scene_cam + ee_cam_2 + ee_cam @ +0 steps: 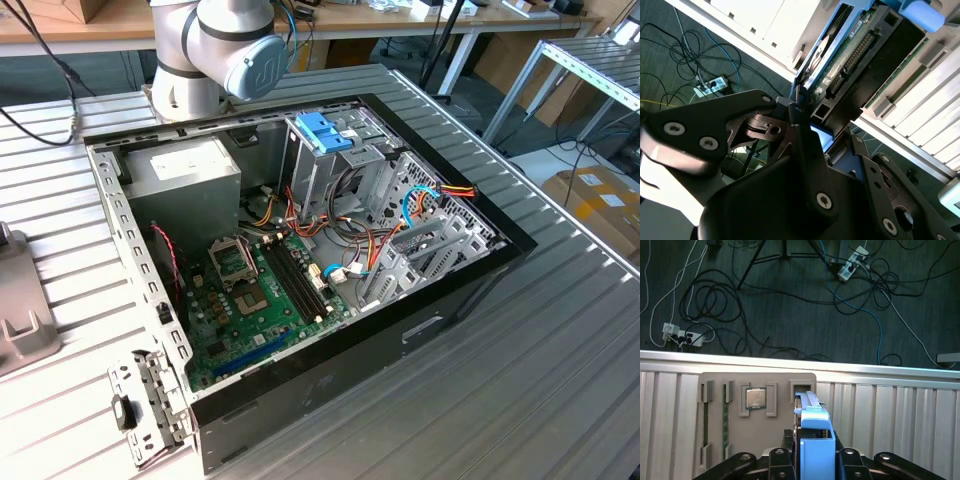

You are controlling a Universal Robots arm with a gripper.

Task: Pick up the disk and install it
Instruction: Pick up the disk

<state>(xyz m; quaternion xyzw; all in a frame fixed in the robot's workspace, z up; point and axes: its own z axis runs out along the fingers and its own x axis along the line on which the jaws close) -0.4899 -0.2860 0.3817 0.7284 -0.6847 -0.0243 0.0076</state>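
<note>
— Grey ribbed metal first: bench (560, 330), widest of all. On it, in the exterior view, an open black computer case (400, 345), and inside that an upright metal cage (315, 175) with a blue plastic top.

— And closer in, from the wrist?

— Same ribbed bench, carrying a flat grey tray (782, 382) near its edge, with a square chip (755, 398) and a thin memory stick (725, 425) set in cut-outs. Then the disk (815, 435) (850, 55), in both wrist views, standing on edge in line with the tray's end slot (801, 387).

— Held or loose?

— Held, by the look of it. Gripped by the tool (815, 452), closed narrow, with a jaw against each flat face and the blue rail turned toward the first wrist view.

— Which way from the tool, then?

— No way to travel: sits right inside the grip already. Long axis runs straight out from the tool, away from the wrist and toward the tray. Seen edge-on in the first wrist view; in the second, shows a green board and a row of connector pins along one side.

— Lifted clear of the tray?

— Cannot tell. Far end lines up with the slot, but touching or apart, not to be judged from these angles.
</note>
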